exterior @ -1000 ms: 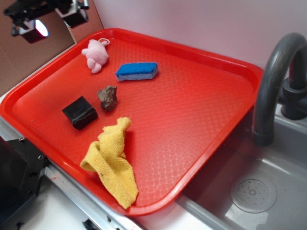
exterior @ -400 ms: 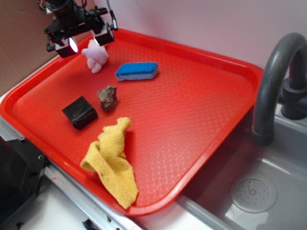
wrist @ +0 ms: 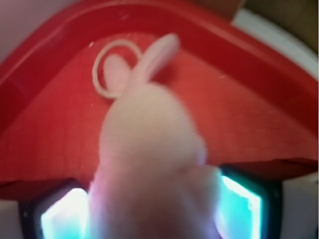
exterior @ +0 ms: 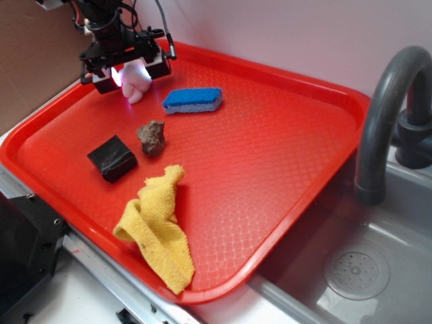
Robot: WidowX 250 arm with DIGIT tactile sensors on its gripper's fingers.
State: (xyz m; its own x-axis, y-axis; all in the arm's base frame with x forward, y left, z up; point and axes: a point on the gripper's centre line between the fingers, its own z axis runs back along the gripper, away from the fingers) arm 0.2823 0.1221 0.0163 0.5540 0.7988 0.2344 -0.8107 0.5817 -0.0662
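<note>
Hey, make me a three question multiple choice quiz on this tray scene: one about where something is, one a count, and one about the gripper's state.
1. The yellow terry cloth lies:
A) at the red plastic tray's edge nearest the exterior camera
B) by the tray's far rim
C) off the tray

2. Loose things on the tray:
A) three
B) five
C) seven

3. The gripper is:
A) open astride the pink plush rabbit
B) shut on the cloth
C) open over bare tray

Answers:
1 A: the cloth sits at the front rim in the exterior view.
2 B: the rabbit, blue sponge, brown rock-like lump, black block and cloth.
3 A: both views show the rabbit in the gripper's wide gap.
</note>
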